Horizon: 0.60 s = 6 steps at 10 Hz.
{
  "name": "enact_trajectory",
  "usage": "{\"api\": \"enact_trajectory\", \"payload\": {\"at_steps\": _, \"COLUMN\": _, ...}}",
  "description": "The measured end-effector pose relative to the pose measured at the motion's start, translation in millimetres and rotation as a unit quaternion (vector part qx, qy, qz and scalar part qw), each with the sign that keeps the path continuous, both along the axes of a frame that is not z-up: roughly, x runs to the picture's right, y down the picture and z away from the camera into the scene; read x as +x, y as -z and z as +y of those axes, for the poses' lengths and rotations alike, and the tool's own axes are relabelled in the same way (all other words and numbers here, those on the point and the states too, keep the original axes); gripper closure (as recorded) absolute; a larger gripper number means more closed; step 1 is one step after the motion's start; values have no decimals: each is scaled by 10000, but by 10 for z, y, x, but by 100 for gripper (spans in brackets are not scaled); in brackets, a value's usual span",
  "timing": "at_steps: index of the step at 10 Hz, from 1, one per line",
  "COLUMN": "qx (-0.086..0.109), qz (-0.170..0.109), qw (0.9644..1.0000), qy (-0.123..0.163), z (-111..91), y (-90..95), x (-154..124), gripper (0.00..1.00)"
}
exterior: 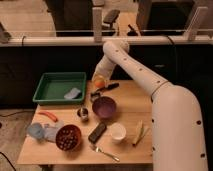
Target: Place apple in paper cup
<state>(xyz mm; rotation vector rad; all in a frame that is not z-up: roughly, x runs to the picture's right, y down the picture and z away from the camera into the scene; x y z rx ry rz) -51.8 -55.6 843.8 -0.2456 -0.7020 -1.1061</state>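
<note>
A part of my gripper, small, round and orange-yellow, hangs above the back of the wooden table point(135, 107), just right of the green tray. My gripper point(98, 83) comes down from the white arm point(131, 64) and is shut with no apple in it. The paper cup point(117, 131), small, white and plain, stands upright near the table's front, below and to the right of the purple bowl point(104, 106). The cup is well in front of the gripper and a little to its right.
A green tray point(52, 89) holding a blue cloth sits at the back left. A black tool point(107, 88), metal cup point(83, 114), carrot point(48, 115), light blue cup point(35, 131), brown bowl point(68, 137), dark bar point(97, 132), fork point(105, 153) and pale corn piece point(139, 132) crowd the table.
</note>
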Motion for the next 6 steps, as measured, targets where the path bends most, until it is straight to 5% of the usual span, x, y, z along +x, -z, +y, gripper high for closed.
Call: {"api": "enact_trajectory", "payload": {"at_steps": 6, "qx": 8, "qz": -249, "qw": 9995, "qy": 183, "z": 93, "y": 79, "x": -307, "gripper": 98}}
